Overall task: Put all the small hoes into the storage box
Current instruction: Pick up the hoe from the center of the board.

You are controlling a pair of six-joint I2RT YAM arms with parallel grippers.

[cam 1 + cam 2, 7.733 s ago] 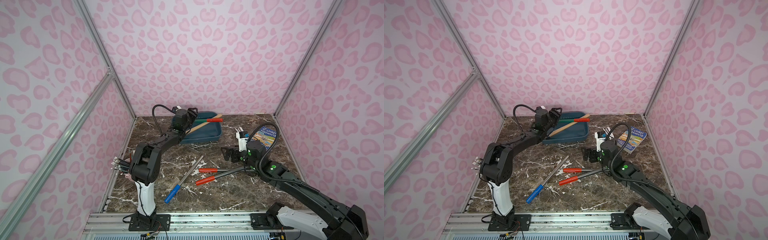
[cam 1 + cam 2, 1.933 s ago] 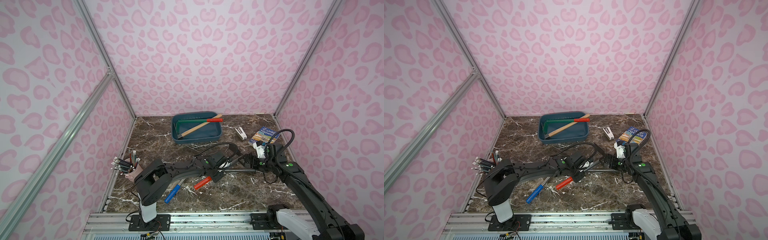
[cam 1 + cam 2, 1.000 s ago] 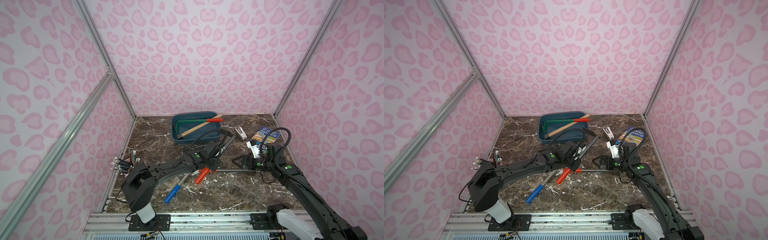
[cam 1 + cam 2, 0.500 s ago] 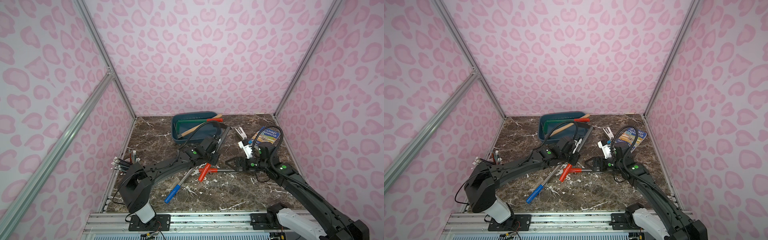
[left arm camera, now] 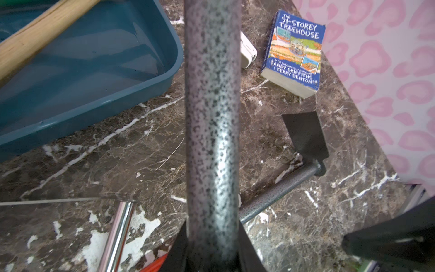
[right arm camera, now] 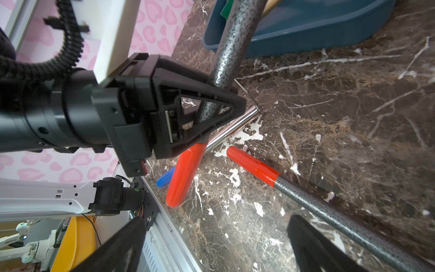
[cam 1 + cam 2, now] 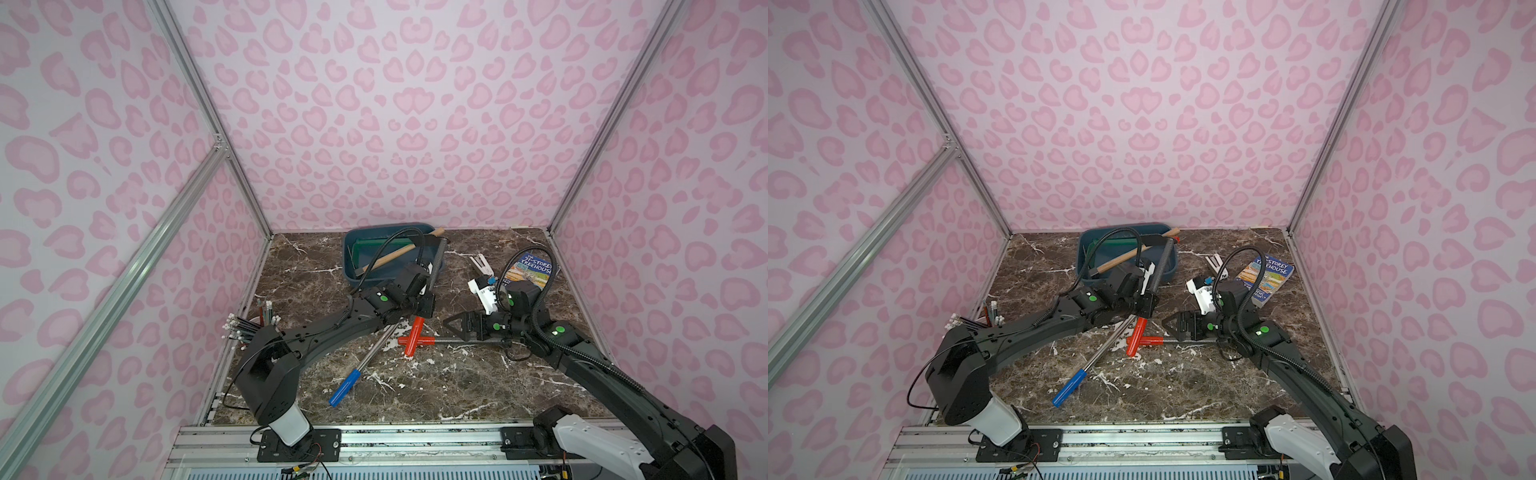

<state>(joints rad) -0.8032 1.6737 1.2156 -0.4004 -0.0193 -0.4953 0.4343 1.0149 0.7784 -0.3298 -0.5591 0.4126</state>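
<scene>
Pink leopard-spot walls (image 7: 395, 124) enclosed a brown marble counter (image 7: 457, 386), seen from above. Two black arms reached in from the near edge.

The left tool (image 7: 423, 309) was clenched on the small hoe (image 7: 1160, 268), gripping its speckled grey shaft just above the red handle. The hoe hung tilted, its red handle low and its head end raised over the end of the storage box (image 7: 350, 259) nearest the book. Whether the head touched the box could not be told.

The right tool (image 7: 449, 326) was spread wide and held nothing. It hovered well above the counter, with the shaft of a second red-handled implement (image 6: 254, 163) lying below it. That implement lay flat, and its black blade (image 5: 306, 134) showed in the left wrist view. In both top views the two red handles crossed.

The teal box sat at the back of the counter. It held a wooden handle (image 7: 395, 254) and something green (image 7: 363, 246), both partly hidden by the left arm's cable.

A chrome rod with a blue grip (image 7: 347, 384) lay near the middle. A paperback (image 5: 296, 49) read "THE 91-STOREY TREEHOUSE" and "ANDY GRIFFITHS & TERRY DENTON". A bunch of pencils (image 7: 243, 326) stuck up beside the left arm, their cup hidden. A small white object (image 7: 478, 262) near the book could not be identified.
</scene>
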